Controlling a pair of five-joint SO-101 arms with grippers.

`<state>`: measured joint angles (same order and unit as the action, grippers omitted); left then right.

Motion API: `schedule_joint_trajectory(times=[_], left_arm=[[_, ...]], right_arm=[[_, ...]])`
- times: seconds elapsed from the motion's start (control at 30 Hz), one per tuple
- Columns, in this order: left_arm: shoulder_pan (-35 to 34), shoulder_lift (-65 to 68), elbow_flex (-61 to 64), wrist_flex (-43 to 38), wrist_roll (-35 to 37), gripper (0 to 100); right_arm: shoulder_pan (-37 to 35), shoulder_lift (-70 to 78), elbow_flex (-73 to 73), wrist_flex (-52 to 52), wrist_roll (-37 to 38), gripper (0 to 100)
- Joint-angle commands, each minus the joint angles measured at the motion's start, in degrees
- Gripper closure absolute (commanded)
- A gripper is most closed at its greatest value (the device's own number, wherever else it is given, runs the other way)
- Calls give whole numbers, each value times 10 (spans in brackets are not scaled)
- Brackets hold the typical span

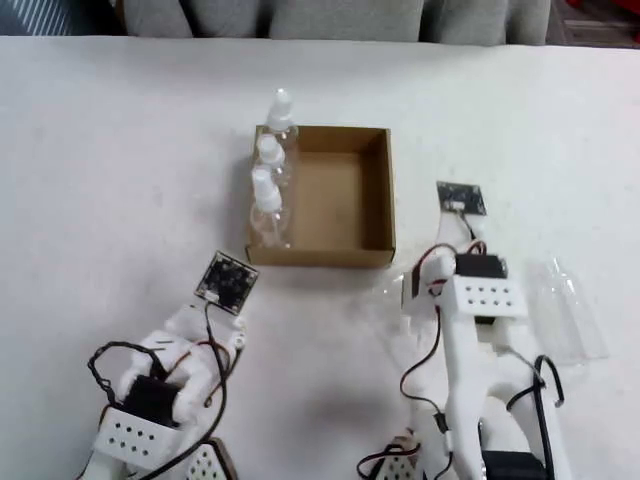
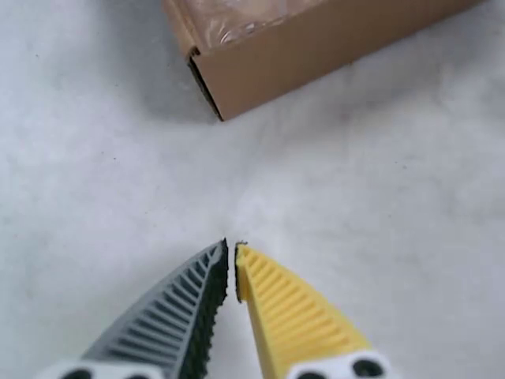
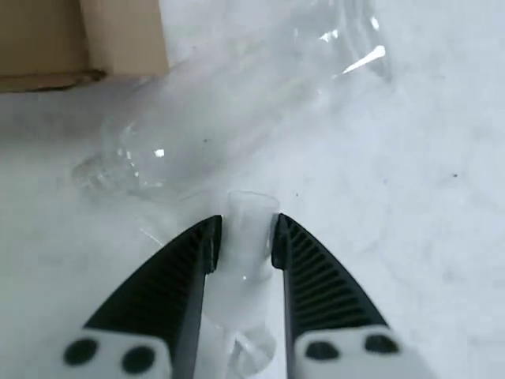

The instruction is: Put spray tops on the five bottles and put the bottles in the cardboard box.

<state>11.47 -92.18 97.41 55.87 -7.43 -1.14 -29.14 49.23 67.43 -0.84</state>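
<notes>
Most of the cardboard box (image 2: 316, 47) beyond the left wrist view's edge.

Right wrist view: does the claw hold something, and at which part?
Yes: the right claw is shut on a whitish spray top, near one end. The left claw is shut on nothing.

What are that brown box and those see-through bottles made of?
The box looks like plain cardboard: matte brown walls folded at the corners, with a raw cut edge. The bottles seem to be clear, glossy plastic, since the box shows through them and they catch bright glints. Glass can't be ruled out from looks alone.
</notes>
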Motion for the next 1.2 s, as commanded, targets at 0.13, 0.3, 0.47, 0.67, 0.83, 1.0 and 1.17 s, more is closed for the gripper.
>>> schedule_joint_trajectory(times=[0.13, 0.3, 0.47, 0.67, 0.83, 1.0, 1.17], left_arm=[[-4, -7, -1, -19, -4, 976], [-4, -7, -1, -19, -4, 976], [-4, -7, -1, -19, -4, 976], [-4, -7, -1, -19, -4, 976], [-4, -7, -1, -19, -4, 976], [-4, -7, -1, -19, -4, 976], [-4, -7, -1, -19, -4, 976]], right_arm=[[-37, -1, -178, 156, -3, 983], [-183, 3, -173, 170, -5, 983], [-283, 5, -127, 91, -18, 983], [-342, 5, -12, -73, -78, 983], [-350, 5, 33, -126, -78, 909], [-348, 0, 33, -98, -77, 726], [-315, -19, -1, -16, -9, 687]])
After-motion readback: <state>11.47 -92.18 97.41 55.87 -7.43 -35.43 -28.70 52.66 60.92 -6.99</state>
